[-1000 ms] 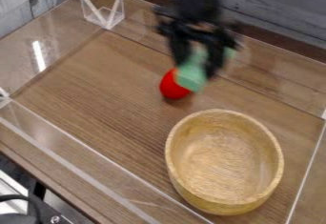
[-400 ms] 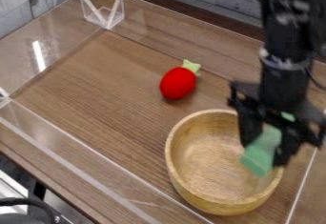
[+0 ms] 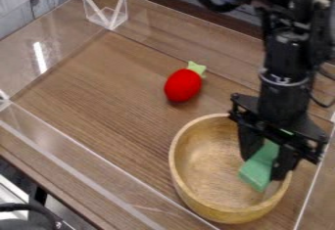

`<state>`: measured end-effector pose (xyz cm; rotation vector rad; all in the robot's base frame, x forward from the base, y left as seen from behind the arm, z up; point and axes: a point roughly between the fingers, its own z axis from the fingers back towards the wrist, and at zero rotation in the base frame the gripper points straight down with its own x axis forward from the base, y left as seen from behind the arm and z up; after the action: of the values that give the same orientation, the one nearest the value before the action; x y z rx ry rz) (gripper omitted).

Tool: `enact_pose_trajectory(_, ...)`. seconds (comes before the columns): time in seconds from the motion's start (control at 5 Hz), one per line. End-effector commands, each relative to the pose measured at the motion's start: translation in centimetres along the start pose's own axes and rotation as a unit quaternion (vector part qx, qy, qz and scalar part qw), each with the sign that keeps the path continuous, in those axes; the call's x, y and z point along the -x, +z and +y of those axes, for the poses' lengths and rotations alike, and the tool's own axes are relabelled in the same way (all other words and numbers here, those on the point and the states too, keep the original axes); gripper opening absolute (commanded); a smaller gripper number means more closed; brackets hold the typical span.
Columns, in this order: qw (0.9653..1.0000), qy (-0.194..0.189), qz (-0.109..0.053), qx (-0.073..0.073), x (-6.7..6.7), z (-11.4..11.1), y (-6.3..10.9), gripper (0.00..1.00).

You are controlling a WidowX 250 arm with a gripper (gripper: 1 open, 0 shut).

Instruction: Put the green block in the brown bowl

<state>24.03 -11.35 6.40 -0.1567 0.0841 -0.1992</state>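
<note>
Wood-grain tabletop [image 3: 105, 87] carries the scene, fenced along its edges by low clear plastic walls [image 3: 39, 53]; the brown bowl [image 3: 216, 170] sits near the front right corner, wide and light tan with a thick rim, its right side partly covered by the arm; the black end effector [image 3: 275, 161] hangs from a dark upright arm [image 3: 285, 48] and points straight down into the bowl's right half, its fingers [image 3: 248, 136] narrowed onto the green block [image 3: 263, 170]; the block is pinched between them, tilted, with its lower end down inside the bowl; whether that end touches the bowl's floor cannot be told from this view; a red strawberry-like toy [image 3: 183, 84] with a small green top lies on the bare wood near the middle of the tabletop, up and left of the bowl and clearly apart from its rim; a small clear plastic stand [image 3: 105, 11] stands at the far left corner, against the wall there; the picture is slightly soft, so fine detail on the fingers is lost.
</note>
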Motion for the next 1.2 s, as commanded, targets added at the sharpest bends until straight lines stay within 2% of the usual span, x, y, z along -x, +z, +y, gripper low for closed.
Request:
enact_pose_trajectory(0.0,0.9997,-0.003,-0.023,-0.001,0.3,2.0,0.8,0.00)
enact_pose_trajectory(1.0,0.9999,0.012,-0.006,-0.002,0.2,2.6,-0.6,0.00)
